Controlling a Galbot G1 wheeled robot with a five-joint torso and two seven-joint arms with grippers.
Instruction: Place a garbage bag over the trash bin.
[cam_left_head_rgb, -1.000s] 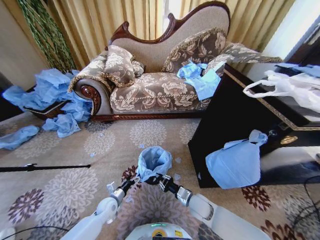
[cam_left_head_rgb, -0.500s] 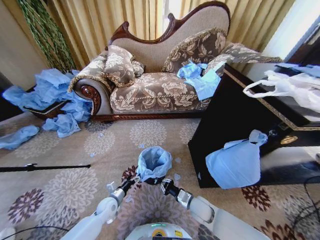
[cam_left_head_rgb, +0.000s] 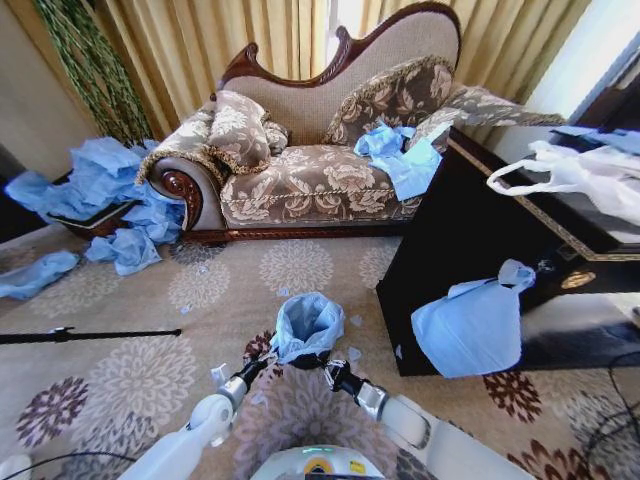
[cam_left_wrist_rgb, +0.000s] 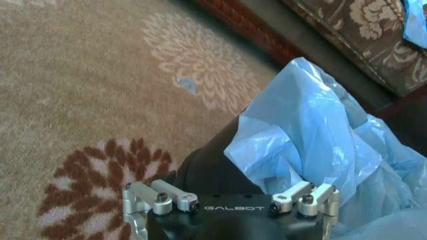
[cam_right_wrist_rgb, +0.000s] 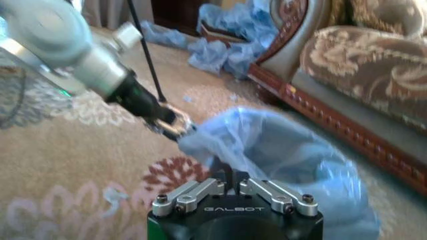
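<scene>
- Pale blue garbage bag (cam_left_head_rgb: 307, 324): mouth open, draped over black trash bin (cam_left_wrist_rgb: 212, 172) on the carpet (cam_left_head_rgb: 130, 370) before the sofa (cam_left_head_rgb: 320, 150).
- Left gripper (cam_left_head_rgb: 262, 361): at bag's left hem; open, empty.
- Right gripper (cam_left_head_rgb: 327, 370): fingers closed together, empty; since a second ago drawn slightly back from the bin, suggesting the bagging is near done.

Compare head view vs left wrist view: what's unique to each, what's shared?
Head only: the sofa's back, the black cabinet, the knotted blue bag against it, and the right hand at the bin's near side. Left wrist only: a close view of the trash bin with its black wall bare below the plastic. Both: the garbage bag over the bin, the left hand beside it, and the patterned carpet.
</scene>
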